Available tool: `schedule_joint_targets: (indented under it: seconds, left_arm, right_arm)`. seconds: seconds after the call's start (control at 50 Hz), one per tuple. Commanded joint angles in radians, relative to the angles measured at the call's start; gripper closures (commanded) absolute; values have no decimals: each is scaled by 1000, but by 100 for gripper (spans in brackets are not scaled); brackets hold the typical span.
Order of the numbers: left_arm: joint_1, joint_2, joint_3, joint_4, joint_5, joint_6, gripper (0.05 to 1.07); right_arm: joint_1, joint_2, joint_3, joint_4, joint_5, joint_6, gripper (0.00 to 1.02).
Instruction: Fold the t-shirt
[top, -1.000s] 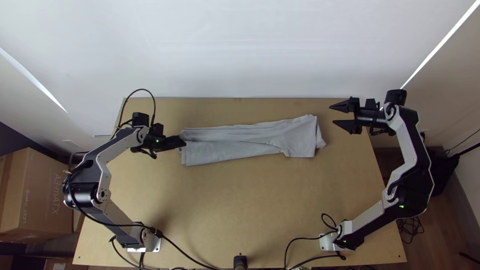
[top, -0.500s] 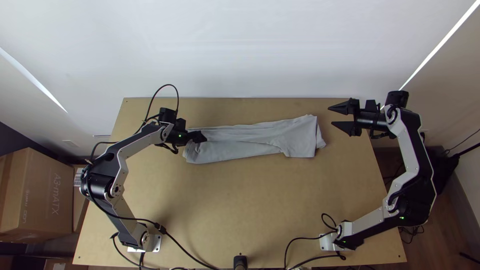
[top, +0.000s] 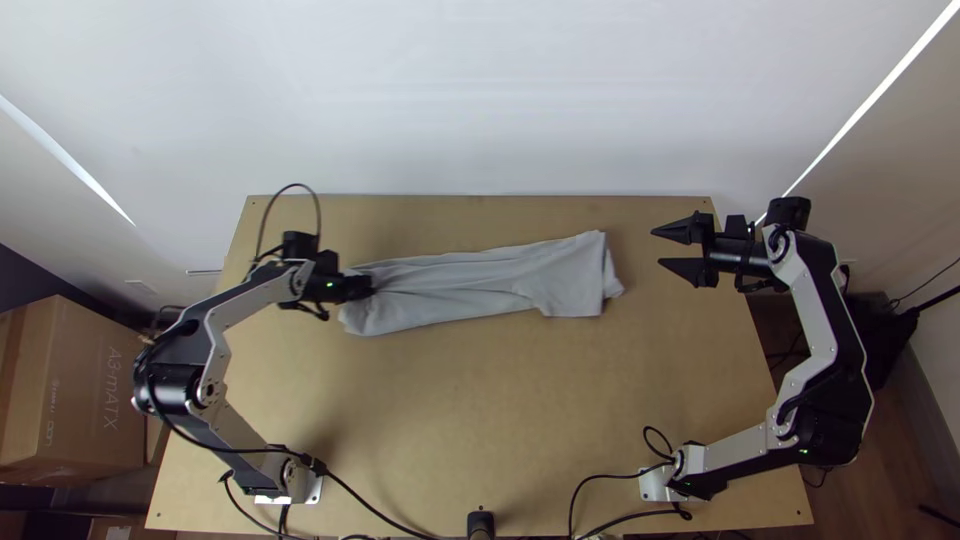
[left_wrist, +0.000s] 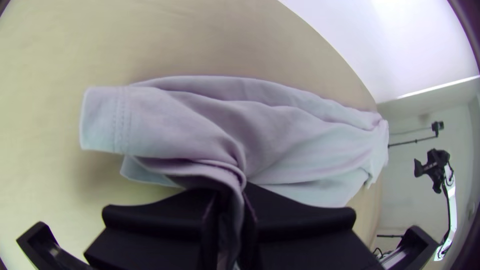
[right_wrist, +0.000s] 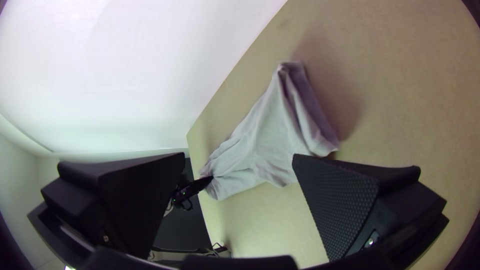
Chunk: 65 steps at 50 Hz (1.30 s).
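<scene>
Grey t-shirt (left_wrist: 300, 145), its pinched part half-hidden between left jaws

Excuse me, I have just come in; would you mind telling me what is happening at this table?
A two-armed robot is busy with folding a t-shirt. Its left hand has a pinch of the cloth at one end, gathered into creases between its fingers. The shirt lies in a long, narrow strip across the wooden table. The right hand is open, off the shirt's other end, and holds nothing.

Robot workspace, two arms (top: 808, 295), wooden table (top: 450, 420)
</scene>
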Motion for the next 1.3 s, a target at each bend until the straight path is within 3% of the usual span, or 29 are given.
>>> schedule_joint_targets:
  seconds: [0.0, 0.3, 0.46, 0.82, 1.1, 1.28]
  left_arm:
    - [134, -78, -63, -68, 1, 104, 105]
    - [465, -198, 14, -349, 72, 374, 105]
    - [503, -278, 97, -479, 110, 409, 105]
    - [167, -413, 318, -544, 118, 155, 105]
    - [-120, -282, 469, -533, 18, 9, 105]
    - [-270, -149, 532, -530, -66, -23, 105]
  right_arm:
    - [14, -48, -38, 16, -10, -9, 4]
    - [56, -65, -93, 73, 36, -25, 4]
    - [70, -68, -113, 108, 85, -25, 4]
    - [77, -101, -147, 116, 111, -27, 4]
    - [39, -143, -179, 116, 112, -29, 4]
    - [22, -180, -207, 116, 111, -27, 4]
